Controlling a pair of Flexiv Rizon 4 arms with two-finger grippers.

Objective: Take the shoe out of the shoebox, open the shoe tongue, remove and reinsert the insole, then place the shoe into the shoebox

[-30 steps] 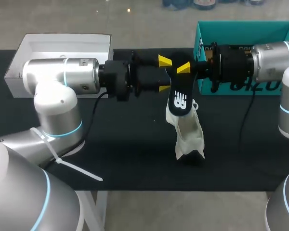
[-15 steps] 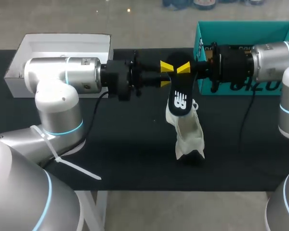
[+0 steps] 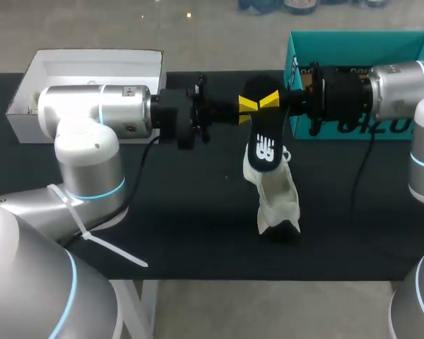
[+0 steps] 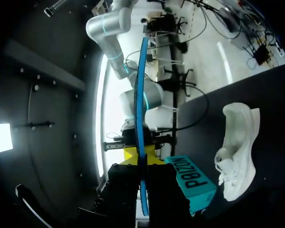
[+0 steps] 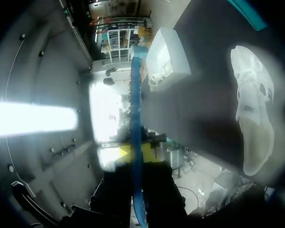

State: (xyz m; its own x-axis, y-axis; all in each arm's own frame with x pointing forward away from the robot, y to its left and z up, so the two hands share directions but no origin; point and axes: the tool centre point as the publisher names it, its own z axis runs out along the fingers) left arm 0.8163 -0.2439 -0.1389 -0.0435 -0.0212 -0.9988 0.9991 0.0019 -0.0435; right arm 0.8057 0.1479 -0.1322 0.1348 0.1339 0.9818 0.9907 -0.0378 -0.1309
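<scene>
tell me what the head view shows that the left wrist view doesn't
Only the head view: the white box at the far left of the table, and the insole showing its black face with a white logo. Only the left wrist view: the insole edge-on, a thin blue line between the left arm's jaws. Both: the white shoe lying on the table and the teal shoebox.
</scene>
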